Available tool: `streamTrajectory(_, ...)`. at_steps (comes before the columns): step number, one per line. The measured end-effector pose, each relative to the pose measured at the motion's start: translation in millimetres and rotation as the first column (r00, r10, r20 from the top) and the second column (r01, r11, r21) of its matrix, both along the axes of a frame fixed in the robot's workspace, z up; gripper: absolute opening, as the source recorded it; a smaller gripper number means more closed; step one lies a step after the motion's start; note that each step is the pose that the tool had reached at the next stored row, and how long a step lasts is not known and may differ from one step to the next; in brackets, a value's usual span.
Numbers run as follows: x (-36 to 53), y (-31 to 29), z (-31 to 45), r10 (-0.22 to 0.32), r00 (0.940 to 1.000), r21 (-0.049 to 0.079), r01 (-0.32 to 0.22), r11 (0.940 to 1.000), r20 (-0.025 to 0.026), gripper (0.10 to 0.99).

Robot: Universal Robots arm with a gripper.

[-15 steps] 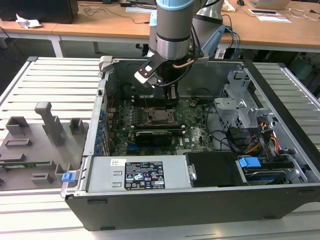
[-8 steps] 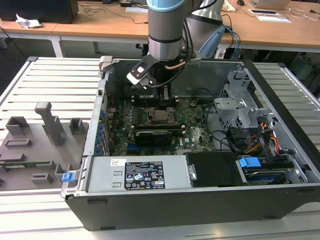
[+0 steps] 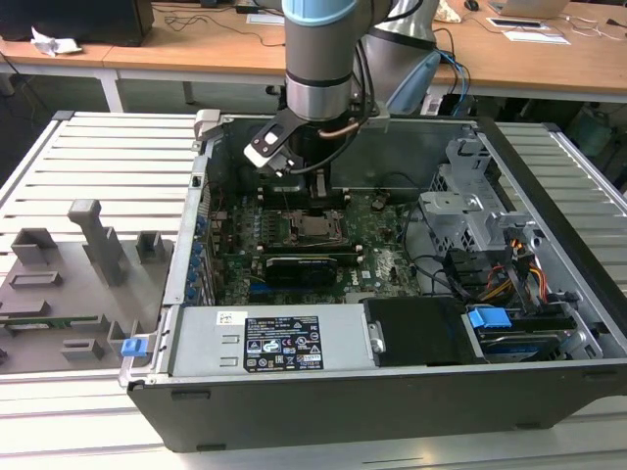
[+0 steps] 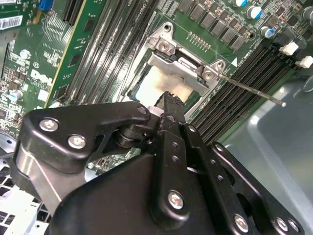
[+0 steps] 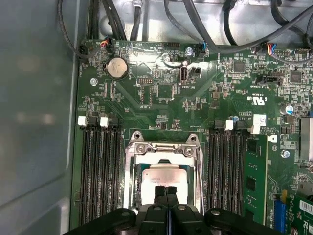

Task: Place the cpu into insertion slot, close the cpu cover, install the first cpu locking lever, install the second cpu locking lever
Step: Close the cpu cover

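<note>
We note the tool [image 5: 165,191] with fingertips together, nothing between them, just above the cpu [image 5: 164,172]. The cpu lies in the socket, framed by the cpu cover [image 5: 164,149]. We judge the chip light, stiff and fragile, so grip it by the edges only.

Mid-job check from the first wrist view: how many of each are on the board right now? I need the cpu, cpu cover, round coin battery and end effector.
cpu: 1
cpu cover: 1
coin battery: 1
end effector: 1
Total: 4
</note>
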State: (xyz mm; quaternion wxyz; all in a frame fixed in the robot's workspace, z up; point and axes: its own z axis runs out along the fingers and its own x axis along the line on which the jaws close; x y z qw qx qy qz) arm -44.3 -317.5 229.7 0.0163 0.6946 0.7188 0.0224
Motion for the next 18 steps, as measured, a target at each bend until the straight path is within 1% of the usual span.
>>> streamTrajectory(9, -9.5, 0.0, -2.6, 0.0, 1.0, 0.0, 0.0, 1.0, 0.0001, 0.106)
streamTrajectory(18, -15.3, 0.0, -4.5, 0.0, 1.0, 0.0, 0.0, 1.0, 0.0, 0.106)
